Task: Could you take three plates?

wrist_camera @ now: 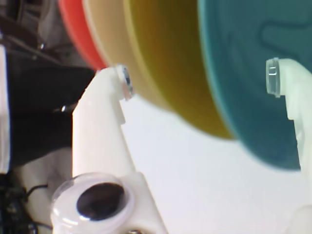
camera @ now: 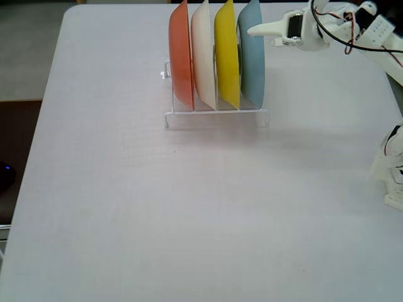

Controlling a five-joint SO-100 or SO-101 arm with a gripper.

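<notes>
Four plates are found standing on edge in a white wire rack [camera: 214, 115] on the pale counter [camera: 157, 207]. In the fixed view the order from left to right is: orange plate [camera: 181, 56], cream-white plate [camera: 203, 53], yellow plate [camera: 227, 53], grey-blue plate [camera: 252, 53]. The plate faces are turned sideways and the rims point up. All four are smooth, round, shallow plastic of equal size.

The gripper [camera: 252, 29] is seen at the upper rim of the grey-blue plate, reaching in from the right of the fixed view. In the wrist view the fingers [wrist_camera: 105, 105] are spread wide and hold nothing. Only the rim of the grey-blue plate lies between the finger tips, with the yellow, cream-white and orange rims beyond one tip. Contact with any rim cannot be confirmed.
</notes>
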